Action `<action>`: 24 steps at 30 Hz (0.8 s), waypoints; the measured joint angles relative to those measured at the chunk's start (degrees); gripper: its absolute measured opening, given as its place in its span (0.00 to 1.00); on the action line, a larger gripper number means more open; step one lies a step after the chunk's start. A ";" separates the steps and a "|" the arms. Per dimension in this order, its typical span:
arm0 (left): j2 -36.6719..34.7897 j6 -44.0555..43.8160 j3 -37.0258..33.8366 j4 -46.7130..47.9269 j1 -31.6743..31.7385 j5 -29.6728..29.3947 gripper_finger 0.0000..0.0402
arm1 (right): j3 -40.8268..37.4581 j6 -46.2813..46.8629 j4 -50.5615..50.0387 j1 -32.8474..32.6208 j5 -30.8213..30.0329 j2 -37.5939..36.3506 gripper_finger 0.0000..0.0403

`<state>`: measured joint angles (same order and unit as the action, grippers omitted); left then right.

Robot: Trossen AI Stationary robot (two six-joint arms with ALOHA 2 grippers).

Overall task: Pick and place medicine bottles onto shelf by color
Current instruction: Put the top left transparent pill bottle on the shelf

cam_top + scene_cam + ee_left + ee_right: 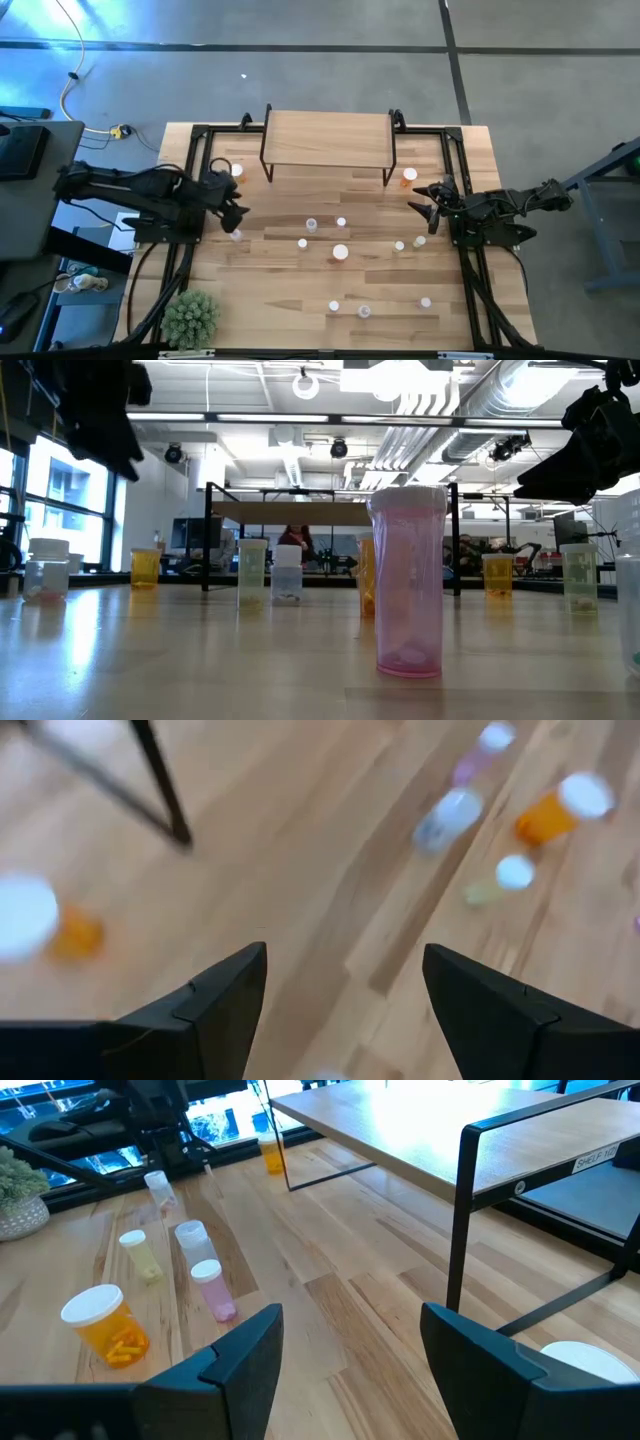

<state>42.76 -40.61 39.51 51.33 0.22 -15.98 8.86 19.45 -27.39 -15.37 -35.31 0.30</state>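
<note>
From where I stand the shelf (pixel 328 135) sits at the far edge of the table (pixel 280 290), and its top board is bare: no bottle is on it yet, so the sorting looks barely begun. The bottles are scattered over the middle and near half of the table, all upright with their white caps up, so each one's long axis runs vertical.

The right gripper (pixel 424 204) hangs over the right side of the table, just off the shelf's right legs, fingers spread apart and holding nothing. The orange bottle (pixel 409 177) stands right beside that leg, close to the fingertips and a little toward the far edge from them. That seems the nearest pick for this arm; the fingers would have to drop around the upright body from the side or from above the cap.

The left gripper (pixel 236 209) hovers over the left side, its fingers also parted and empty. A white-capped bottle (pixel 236 170) stands near the shelf's left legs, toward the far edge from it, and a pale bottle (pixel 236 236) stands just on its near side.

The remaining bottles, a large-capped one (pixel 340 252) among them, stand between the two arms, two of them close to the right gripper on its near side, the others well apart from both grippers.
</note>
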 joint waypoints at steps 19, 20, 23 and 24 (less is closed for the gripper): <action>11.94 -22.35 0.00 7.46 -4.38 7.17 0.64 | 0.00 -0.01 -0.01 -0.01 -0.02 0.00 0.57; 12.58 -22.99 0.00 7.45 -5.03 7.18 0.64 | -0.01 0.01 0.00 0.00 -0.01 0.00 0.57; 14.49 -24.98 0.00 7.45 -6.67 7.16 0.64 | 0.00 0.01 0.01 -0.01 -0.01 0.00 0.57; 15.11 -25.63 0.00 7.45 -7.15 7.16 0.64 | -0.01 0.01 0.01 -0.01 -0.02 0.00 0.57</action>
<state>57.86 -66.23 39.51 58.78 -6.93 -8.82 8.85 19.46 -27.38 -15.38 -35.33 0.30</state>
